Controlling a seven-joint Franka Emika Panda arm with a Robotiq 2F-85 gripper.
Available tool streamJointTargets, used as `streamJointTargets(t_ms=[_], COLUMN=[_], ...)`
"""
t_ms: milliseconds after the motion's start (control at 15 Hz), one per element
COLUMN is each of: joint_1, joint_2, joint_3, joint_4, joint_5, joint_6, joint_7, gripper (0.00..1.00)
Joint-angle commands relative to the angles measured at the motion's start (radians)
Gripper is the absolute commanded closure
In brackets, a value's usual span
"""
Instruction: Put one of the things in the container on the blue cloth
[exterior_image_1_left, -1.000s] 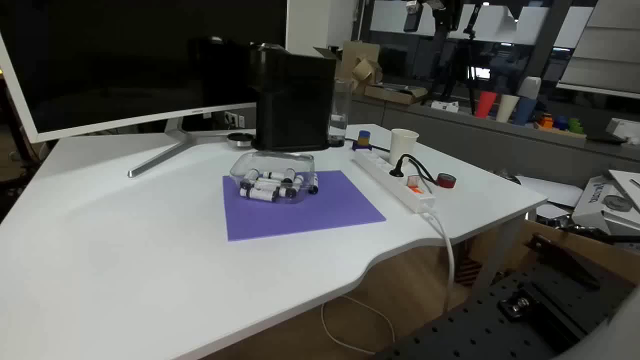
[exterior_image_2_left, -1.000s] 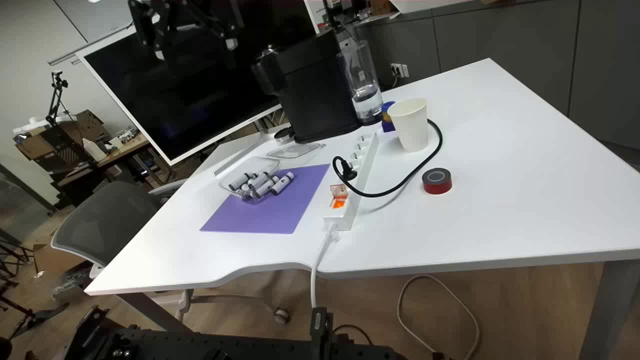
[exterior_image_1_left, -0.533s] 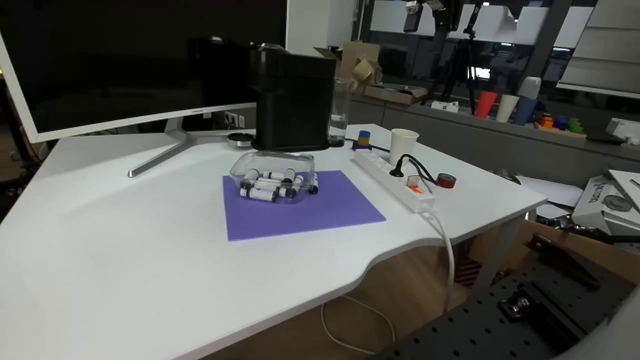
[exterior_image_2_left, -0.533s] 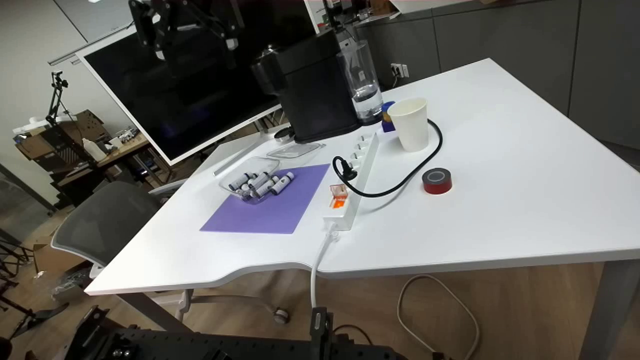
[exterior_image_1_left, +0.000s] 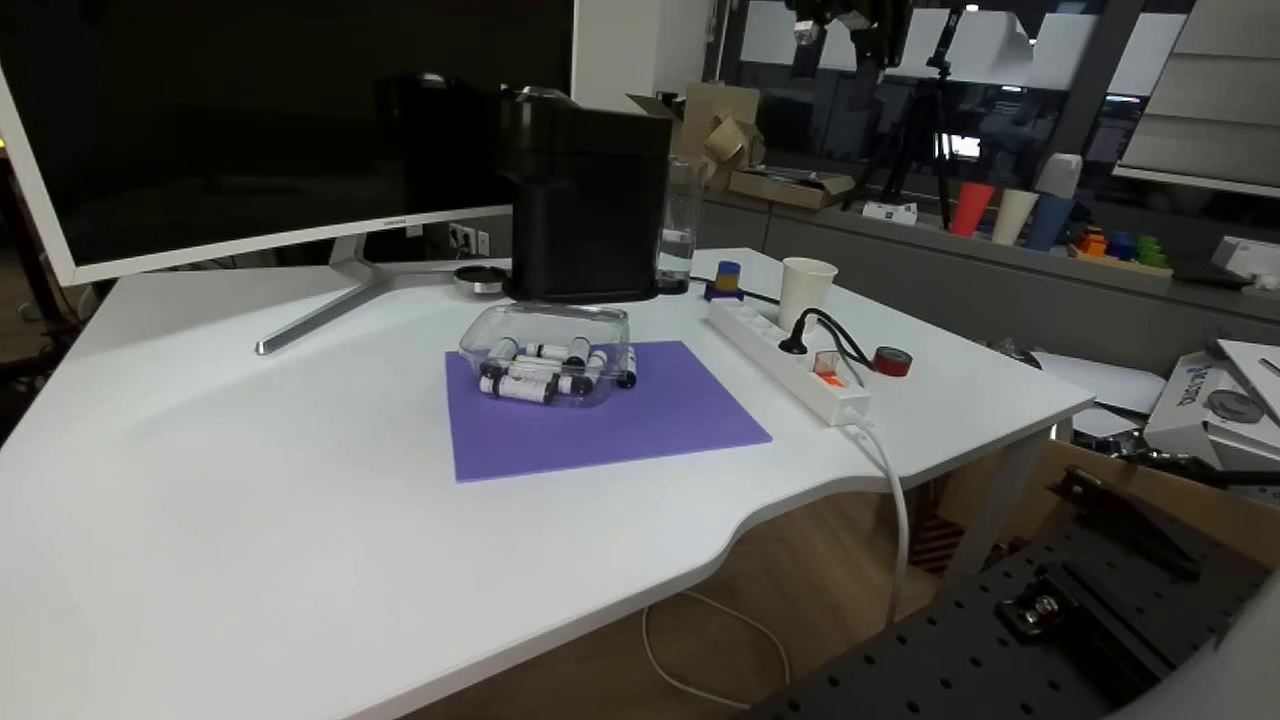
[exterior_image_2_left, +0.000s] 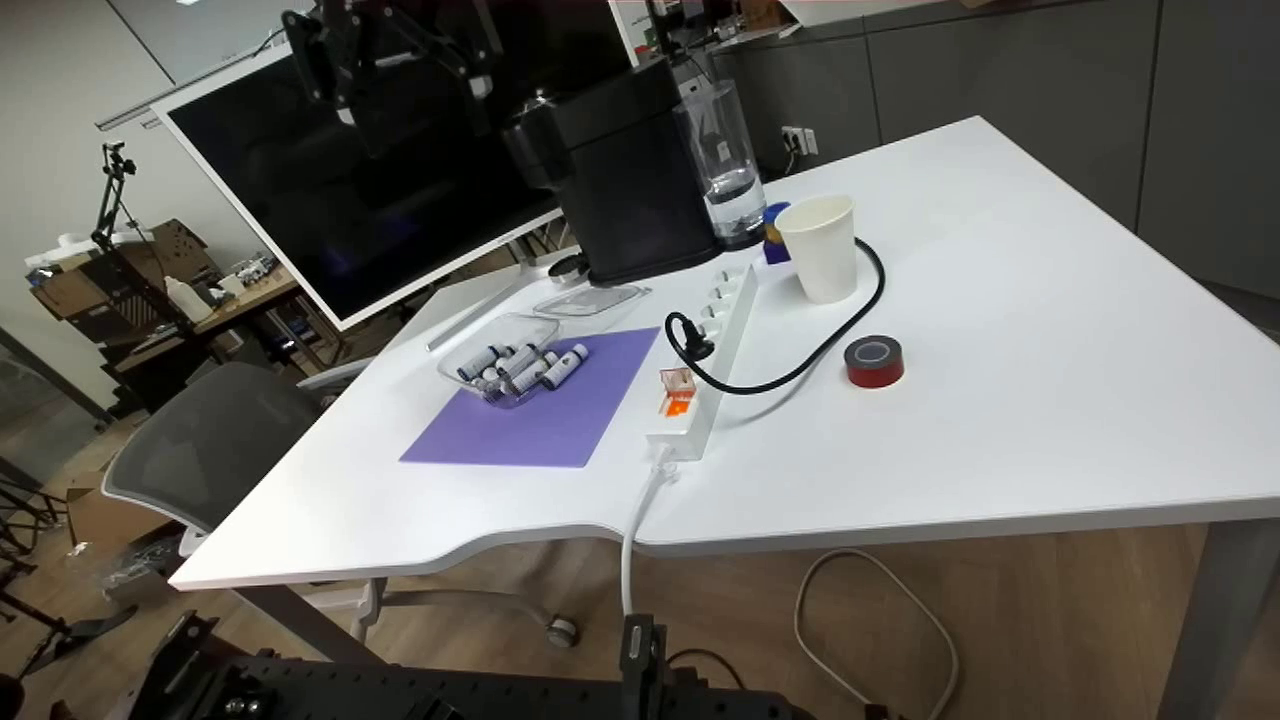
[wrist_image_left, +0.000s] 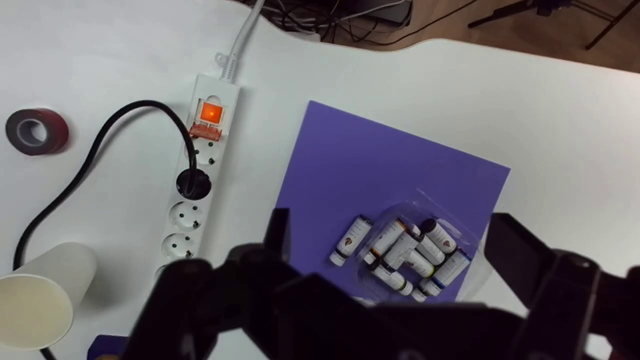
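Several small white-labelled bottles with dark or white ends lie piled in a clear plastic container (exterior_image_1_left: 545, 318), also seen in an exterior view (exterior_image_2_left: 532, 326) and the wrist view (wrist_image_left: 425, 199). The container rests on the back part of the violet-blue cloth (exterior_image_1_left: 610, 440), which also shows in an exterior view (exterior_image_2_left: 510, 435) and the wrist view (wrist_image_left: 350, 160). One bottle (wrist_image_left: 352, 239) lies on the cloth just outside the container; it also shows in both exterior views (exterior_image_1_left: 627, 367) (exterior_image_2_left: 565, 367). My gripper (wrist_image_left: 395, 240) is open and empty, high above the cloth, its fingers either side of the bottles.
A white power strip (exterior_image_2_left: 715, 360) with a black plug and cable lies beside the cloth. A paper cup (exterior_image_2_left: 822, 250), a tape roll (exterior_image_2_left: 874, 362) and a black machine (exterior_image_2_left: 640, 180) stand on the desk. A clear lid (exterior_image_2_left: 590, 300) lies behind the cloth. A monitor (exterior_image_1_left: 300, 130) stands behind.
My gripper has moved slightly, a little leftward in an exterior view and right and down in an exterior view. It stays open. The bottles, container and cloth have not moved.
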Motion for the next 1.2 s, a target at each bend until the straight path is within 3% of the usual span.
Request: streamJointTargets(t_ms=[0,400,800,867,1133], joint_1=[-0.011,0.025,0.089,0.069,0.072], joint_2=[0.113,0.347,0.530,0.483,0.507], joint_3=[0.068,0.179,0.219,0.226,0.231], joint_4=[0.030,0.097,0.174,0.122,0.128], joint_5=[-0.052,-0.098,-0.102,-0.092,-0.091], joint_6=[0.127,0.258,0.359,0.342,0.356], joint_7=[0.118,0.413,0.707,0.620,0.622], gripper=[0.00,0.00,0.00,0.00,0.00])
